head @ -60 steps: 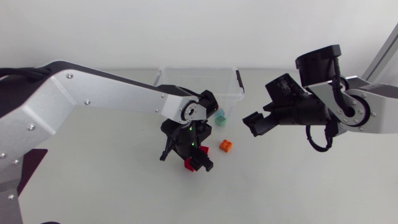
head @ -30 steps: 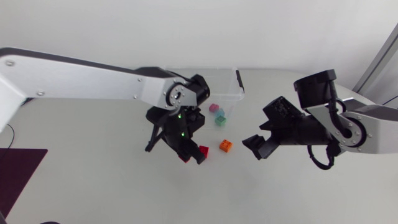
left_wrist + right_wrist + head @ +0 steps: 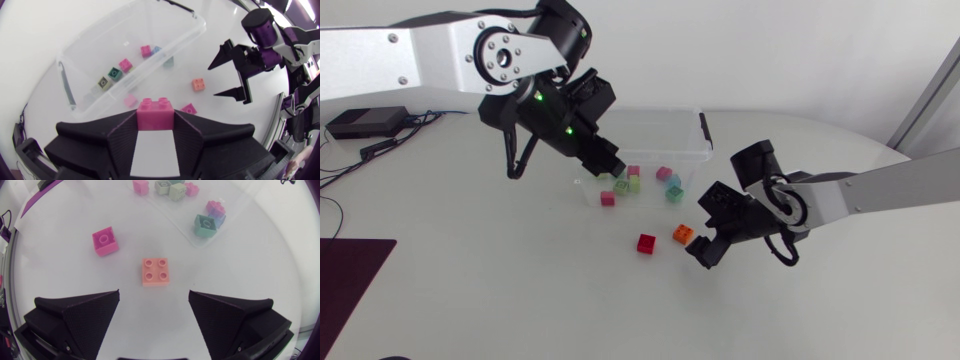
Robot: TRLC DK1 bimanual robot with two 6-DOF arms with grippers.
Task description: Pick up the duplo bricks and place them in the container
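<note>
My left gripper (image 3: 608, 165) hangs above the front left part of the clear container (image 3: 698, 128). In the left wrist view it (image 3: 155, 119) is shut on a pink-red brick (image 3: 155, 107). A red brick (image 3: 646, 243) and an orange brick (image 3: 683, 235) lie on the table in front of the container. My right gripper (image 3: 704, 243) is low beside the orange brick, open. The right wrist view shows the orange brick (image 3: 155, 271) just ahead of the gap between its fingers (image 3: 154, 299), and the red brick (image 3: 105, 241) farther off to one side. Several small bricks (image 3: 623, 186) lie inside the container.
A dark purple mat (image 3: 350, 272) covers the table's front left corner. A black box (image 3: 360, 122) with cables sits at the back left. From the left wrist, the open right gripper (image 3: 235, 70) shows to the right of the container (image 3: 70, 95).
My left gripper shut on the pink-red brick and rose from the table to above the container. My right arm came down and left, ending beside the orange brick.
</note>
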